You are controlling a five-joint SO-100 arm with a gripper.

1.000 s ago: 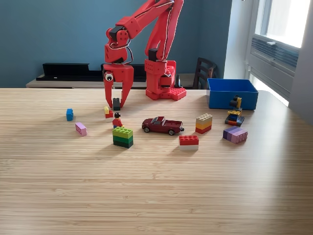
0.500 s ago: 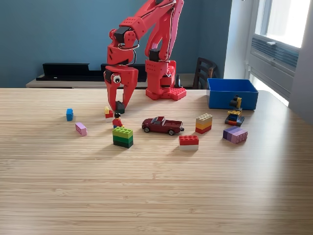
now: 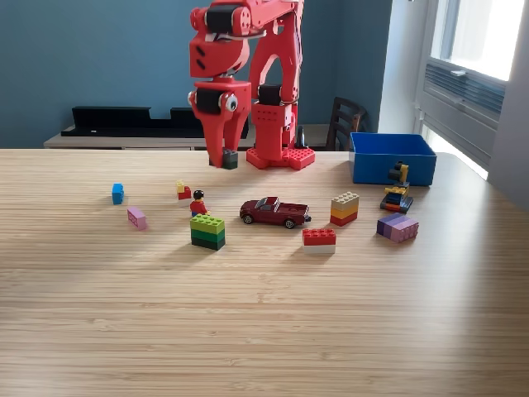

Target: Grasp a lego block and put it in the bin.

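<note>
Claw: we see the red claw (image 3: 226, 159) hanging above the desk (image 3: 264, 314), near its far edge, pointing down, its two fingers closed on a small dark block (image 3: 230, 160).
Block: we find it off the desk, pinched at the very fingertips, with its outer side peeking past the finger in the exterior view.
Handling: we judge it light, rigid and hard plastic, so it should not bend or crush; its smooth sides could slip or swivel, since only the fingertips have it.
Where to hold: we would keep the fingers on two flat opposite sides, as they seem to be; whether the block sits square between them we cannot tell.
Bin: we see the blue bin (image 3: 393, 157) by the far edge of the desk toward its corner on the exterior view's right, well apart from the claw.
Risk: we would carry gently, because a jolt could shake a shallow pinch loose.
Path: a small yellow and black model (image 3: 397, 188) stands just in front of the bin, so we would arrive from above.
</note>
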